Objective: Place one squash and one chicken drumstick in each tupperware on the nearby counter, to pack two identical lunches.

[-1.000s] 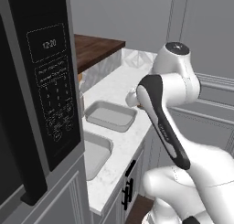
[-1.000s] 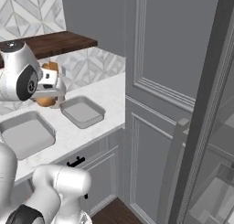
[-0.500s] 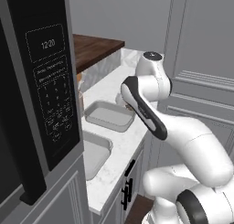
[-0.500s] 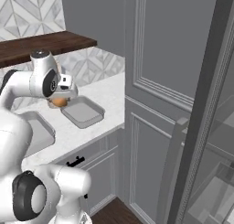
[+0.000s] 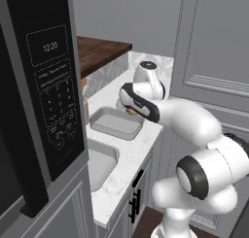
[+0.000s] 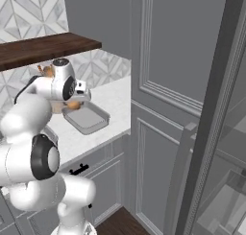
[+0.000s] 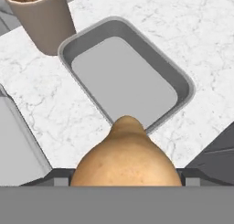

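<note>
Squash [image 7: 126, 159] sat gripped in the hand [image 7: 125, 175], jaws wide around its round body, stem end pointing ahead. Empty tray [image 7: 183, 83] lay on the bench [image 7: 192, 31] just below and ahead, presumably the drop target. Cup [image 7: 39, 17] stood beyond it.

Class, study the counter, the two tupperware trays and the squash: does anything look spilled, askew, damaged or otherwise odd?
Nothing stands out. The squash sits between the gripper's fingers above the near rim of an empty tupperware. The second tupperware and the utensil cup stand upright on the marbled counter, with no spills.
</note>
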